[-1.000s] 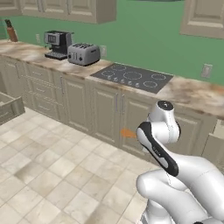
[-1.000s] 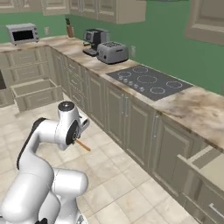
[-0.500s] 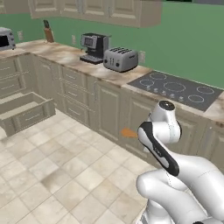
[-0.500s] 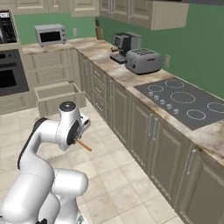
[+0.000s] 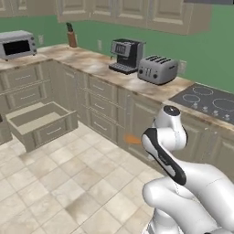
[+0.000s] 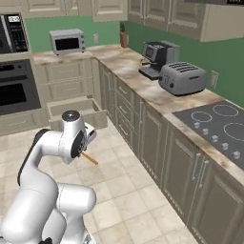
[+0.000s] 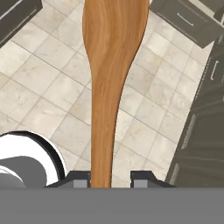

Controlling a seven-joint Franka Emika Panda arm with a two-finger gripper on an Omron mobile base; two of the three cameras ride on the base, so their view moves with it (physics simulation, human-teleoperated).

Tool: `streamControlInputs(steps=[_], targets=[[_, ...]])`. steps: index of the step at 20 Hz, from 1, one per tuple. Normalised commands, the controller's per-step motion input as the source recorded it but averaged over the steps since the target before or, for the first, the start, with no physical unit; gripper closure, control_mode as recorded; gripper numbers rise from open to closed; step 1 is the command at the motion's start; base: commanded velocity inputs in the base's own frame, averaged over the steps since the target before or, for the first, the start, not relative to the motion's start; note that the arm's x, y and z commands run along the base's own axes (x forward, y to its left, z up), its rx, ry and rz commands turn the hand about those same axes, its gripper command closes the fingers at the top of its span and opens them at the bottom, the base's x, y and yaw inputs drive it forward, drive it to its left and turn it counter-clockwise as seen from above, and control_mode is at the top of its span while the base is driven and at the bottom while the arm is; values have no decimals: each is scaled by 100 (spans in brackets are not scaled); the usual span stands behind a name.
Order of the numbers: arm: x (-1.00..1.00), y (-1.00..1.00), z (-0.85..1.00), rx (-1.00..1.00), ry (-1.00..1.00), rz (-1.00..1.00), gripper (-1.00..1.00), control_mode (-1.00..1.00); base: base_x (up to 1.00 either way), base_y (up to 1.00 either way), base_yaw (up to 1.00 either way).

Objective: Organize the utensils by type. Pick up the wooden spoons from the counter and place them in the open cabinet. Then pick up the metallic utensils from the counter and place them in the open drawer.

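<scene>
My gripper [image 7: 111,180] is shut on the slim handle of a wooden spoon [image 7: 111,65], whose oval bowl points away from the hand over the tiled floor. In the left base view the spoon's orange tip [image 5: 132,139] pokes out left of the arm. The right base view shows its handle [image 6: 89,158] slanting down from the hand. The marbled counter [image 5: 91,61] [image 6: 138,81] runs along the wall with no utensils in sight on it. The metallic utensils and the open cabinet are out of view.
A beige drawer [image 5: 41,121] [image 6: 76,107] stands pulled out low over the floor near the corner. On the counter are a coffee maker [image 5: 127,55], a toaster [image 5: 157,69], a microwave [image 5: 17,45] and a cooktop [image 5: 208,98]. Closed beige wall cabinets [image 5: 137,11] hang above.
The whole scene has slid to the right in both base views, so the base has moved along the counter. The arm holds its pose and the spoon stays in the grip.
</scene>
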Motion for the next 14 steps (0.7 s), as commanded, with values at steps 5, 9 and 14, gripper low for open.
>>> streamControlInputs(steps=[5, 9, 14], targets=[[0, 0, 0, 0, 0, 0, 100, 100, 100, 46, 0], [0, 0, 0, 0, 0, 0, 100, 100, 100, 47, 0], [0, 0, 0, 0, 0, 0, 100, 100, 100, 26, 0]])
